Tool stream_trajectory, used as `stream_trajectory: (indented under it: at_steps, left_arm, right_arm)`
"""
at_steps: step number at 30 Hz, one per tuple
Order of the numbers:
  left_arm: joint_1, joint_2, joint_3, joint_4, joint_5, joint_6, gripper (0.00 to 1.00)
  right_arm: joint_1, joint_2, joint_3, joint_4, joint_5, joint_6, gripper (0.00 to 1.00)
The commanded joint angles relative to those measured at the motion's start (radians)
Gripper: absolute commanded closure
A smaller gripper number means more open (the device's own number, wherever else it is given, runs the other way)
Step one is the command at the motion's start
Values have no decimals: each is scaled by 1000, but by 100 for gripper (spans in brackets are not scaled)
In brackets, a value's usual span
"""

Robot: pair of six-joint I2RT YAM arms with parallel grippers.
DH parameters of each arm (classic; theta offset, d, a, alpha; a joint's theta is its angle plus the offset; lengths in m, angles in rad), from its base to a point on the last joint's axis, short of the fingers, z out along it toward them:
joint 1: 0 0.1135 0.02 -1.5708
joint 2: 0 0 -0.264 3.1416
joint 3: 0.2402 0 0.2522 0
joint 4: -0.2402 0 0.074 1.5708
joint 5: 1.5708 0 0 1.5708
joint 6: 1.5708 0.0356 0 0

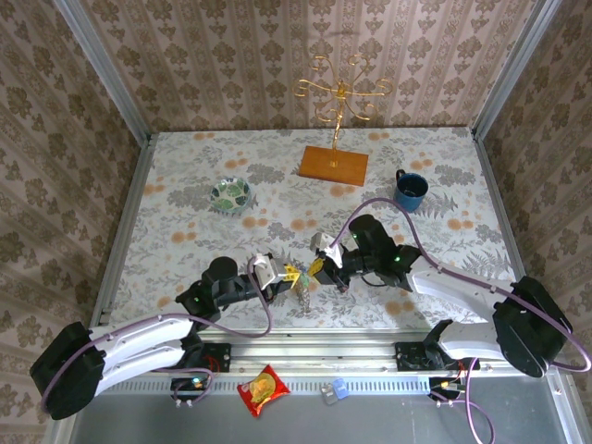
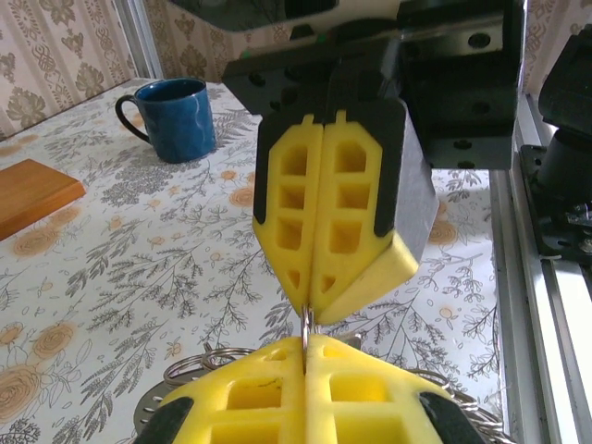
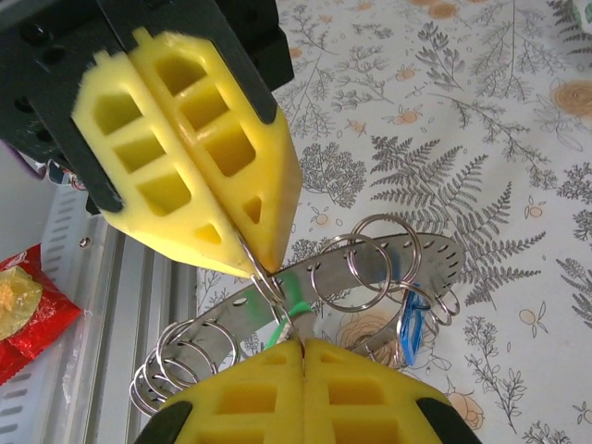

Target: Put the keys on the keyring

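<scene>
The keyring (image 3: 421, 252) is a flat grey metal band with punched holes, and several split rings hang from it. It hangs between both grippers just above the table near the front edge (image 1: 302, 294). My left gripper (image 3: 252, 264) is shut on one split ring (image 3: 268, 282); in its own view the thin wire runs into its closed fingers (image 2: 307, 340). My right gripper (image 3: 303, 342) faces it tip to tip and is shut on the same ring, with the green key (image 3: 294, 301) below. The blue key (image 3: 410, 328) hangs on the keyring to the right.
A blue mug (image 1: 411, 190) stands at the back right and a green-patterned bowl (image 1: 230, 194) at the back left. A gold stand on a wooden base (image 1: 334, 165) is at the back centre. A red packet (image 1: 264, 388) lies in front of the metal rail.
</scene>
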State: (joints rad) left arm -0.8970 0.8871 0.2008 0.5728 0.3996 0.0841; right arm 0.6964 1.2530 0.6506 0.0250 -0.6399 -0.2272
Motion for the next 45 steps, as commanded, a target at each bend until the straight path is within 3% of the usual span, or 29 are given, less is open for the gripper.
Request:
stream_trajectory:
  at_steps: [1, 3, 7, 12, 21, 24, 28, 31, 33, 36, 40, 45]
  left_arm:
    - [-8, -10, -8, 89, -1, -29, 100]
    - [-10, -1, -11, 100, -2, -34, 100]
    - [-15, 22, -18, 135, -3, -41, 100]
    - [-20, 44, -25, 174, 1, -49, 100]
    - [-24, 56, -38, 218, -6, -61, 100]
    - [-25, 63, -41, 231, -2, -65, 100]
    - [-24, 65, -43, 245, -4, -70, 100]
    - [-19, 65, -34, 217, -12, -71, 100]
    - [-16, 58, -13, 147, 3, -53, 84]
    - [-16, 44, 14, 57, 13, -20, 73]
    - [-11, 24, 58, -84, 20, 42, 72]
    - [-4, 26, 106, -187, 40, 92, 74]
  right_arm:
    - [-8, 1, -7, 21, -15, 19, 100]
    - [-8, -12, -1, 22, -24, 20, 100]
    - [-9, -60, -22, 80, -11, 28, 77]
    - [-9, -46, -31, 122, -49, 35, 74]
    - [-5, 19, -26, 176, -95, 50, 79]
    - [-5, 36, -23, 202, -102, 58, 84]
    - [-5, 42, -21, 235, -127, 62, 100]
    - [-7, 28, -16, 214, -121, 38, 100]
    - [-8, 16, -2, 163, -105, 1, 100]
    - [-5, 8, 44, 19, -87, -76, 100]
    - [10, 9, 121, -185, -39, -198, 100]
    - [33, 13, 192, -305, 1, -280, 100]
